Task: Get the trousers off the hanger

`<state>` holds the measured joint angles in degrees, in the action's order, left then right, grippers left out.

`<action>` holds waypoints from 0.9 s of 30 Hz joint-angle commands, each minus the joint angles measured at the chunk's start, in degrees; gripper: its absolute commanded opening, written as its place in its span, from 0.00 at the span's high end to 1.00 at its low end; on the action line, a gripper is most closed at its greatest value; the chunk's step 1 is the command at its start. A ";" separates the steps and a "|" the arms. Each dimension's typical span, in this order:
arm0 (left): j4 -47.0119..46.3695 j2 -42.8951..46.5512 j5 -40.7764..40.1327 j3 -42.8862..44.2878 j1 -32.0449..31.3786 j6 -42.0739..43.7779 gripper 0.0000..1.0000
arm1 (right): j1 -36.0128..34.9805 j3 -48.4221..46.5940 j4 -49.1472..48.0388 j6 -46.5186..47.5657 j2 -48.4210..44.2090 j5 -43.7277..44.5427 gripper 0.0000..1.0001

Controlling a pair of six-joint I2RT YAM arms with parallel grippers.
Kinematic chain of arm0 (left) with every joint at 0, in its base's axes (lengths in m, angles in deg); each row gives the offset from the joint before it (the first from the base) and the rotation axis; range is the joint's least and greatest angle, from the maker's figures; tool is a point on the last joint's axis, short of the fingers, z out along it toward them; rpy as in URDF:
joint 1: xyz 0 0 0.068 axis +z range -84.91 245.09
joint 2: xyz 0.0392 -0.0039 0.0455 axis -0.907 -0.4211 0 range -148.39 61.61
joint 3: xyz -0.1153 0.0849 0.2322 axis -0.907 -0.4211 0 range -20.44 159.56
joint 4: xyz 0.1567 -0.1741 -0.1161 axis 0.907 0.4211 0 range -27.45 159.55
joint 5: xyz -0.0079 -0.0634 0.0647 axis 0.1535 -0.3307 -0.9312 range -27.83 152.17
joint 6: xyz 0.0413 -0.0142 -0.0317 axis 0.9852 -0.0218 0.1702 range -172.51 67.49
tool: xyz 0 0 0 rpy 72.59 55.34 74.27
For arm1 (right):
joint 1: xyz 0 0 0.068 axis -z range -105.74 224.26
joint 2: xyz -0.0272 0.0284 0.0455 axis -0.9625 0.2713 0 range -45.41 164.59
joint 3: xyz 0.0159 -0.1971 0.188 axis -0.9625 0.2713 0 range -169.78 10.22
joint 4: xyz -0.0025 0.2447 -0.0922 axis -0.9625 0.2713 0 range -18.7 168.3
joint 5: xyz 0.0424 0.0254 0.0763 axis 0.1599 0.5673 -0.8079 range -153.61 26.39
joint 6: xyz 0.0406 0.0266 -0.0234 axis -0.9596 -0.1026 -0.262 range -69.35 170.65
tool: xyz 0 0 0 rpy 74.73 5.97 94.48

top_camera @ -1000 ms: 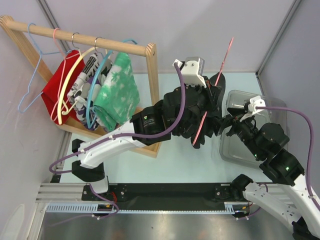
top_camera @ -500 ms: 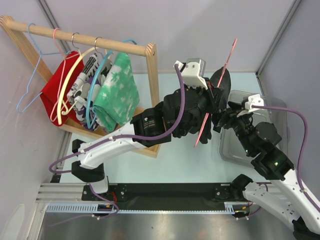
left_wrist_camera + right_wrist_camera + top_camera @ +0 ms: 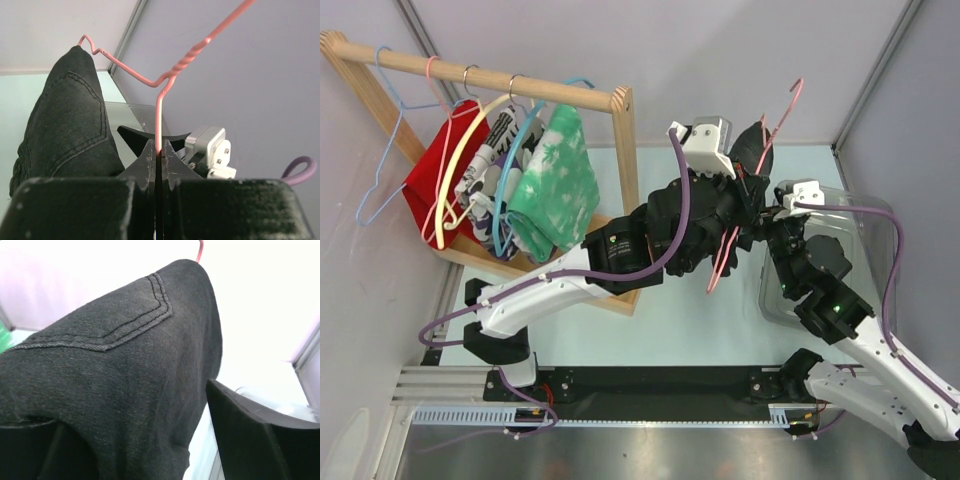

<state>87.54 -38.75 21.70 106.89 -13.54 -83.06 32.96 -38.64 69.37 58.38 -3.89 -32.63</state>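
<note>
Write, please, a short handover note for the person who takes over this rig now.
Left gripper: jaws shut on the pink hanger, held in the air away from the rack.
Right gripper: jaws open, one on each side of the black trousers, not closed on them.
Done: hanger lifted clear, right arm in place.
Left: close on the trousers and pull them off the hanger.

trousers [image 3: 753,150] mostly hidden behind the left arm [image 3: 620,250] from above, hanger [image 3: 159,120] hook cut by left wrist view's top edge, right fingers [image 3: 250,440] part-buried in denim, grip unclear
</note>
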 commanded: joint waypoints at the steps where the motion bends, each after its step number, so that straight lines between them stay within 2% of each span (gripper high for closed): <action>1: -8.47 2.00 1.36 4.07 -1.88 -1.18 1.00 | -0.54 1.49 -14.40 5.71 0.93 4.97 0.35; 4: -8.82 2.97 1.36 2.67 -2.23 -1.36 1.00 | -0.71 2.28 -19.77 7.39 0.14 3.13 0.59; 5: -8.82 3.41 1.53 2.23 -2.23 -1.71 1.00 | -0.71 1.67 -20.12 7.56 -0.03 1.73 0.78; 7: -9.69 4.72 2.15 0.12 -2.32 -2.59 1.00 | -0.80 0.44 -19.17 6.52 -0.82 0.32 0.87; 9: -10.05 5.26 2.24 -1.02 -2.40 -2.59 1.00 | -0.80 -1.32 -16.62 4.94 -1.70 -0.39 0.89; 11: -10.23 5.26 1.97 -1.20 -2.40 -2.50 1.00 | -0.89 -2.20 -14.16 3.70 -2.49 -0.40 0.97; 18: -10.40 3.85 0.04 -1.55 -2.40 1.00 1.00 | -0.80 -5.45 -5.46 -0.34 -6.88 0.65 1.00; 20: -10.32 3.59 -1.10 -1.82 -2.40 2.33 1.00 | -0.89 -8.69 -0.02 -4.64 -6.98 2.32 1.00; 22: -10.23 3.50 -1.80 -2.87 -2.40 4.00 1.00 | -0.89 -13.16 7.42 -7.10 -6.63 1.54 1.00; 27: -9.97 3.41 -2.25 -5.59 -2.05 4.79 1.00 | -0.89 -16.52 13.52 -11.68 -7.68 -1.80 1.00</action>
<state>79.54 -37.72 20.79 102.56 -15.68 -81.20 32.11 -49.53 81.04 52.67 -9.84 -31.77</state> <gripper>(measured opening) 0.025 0.154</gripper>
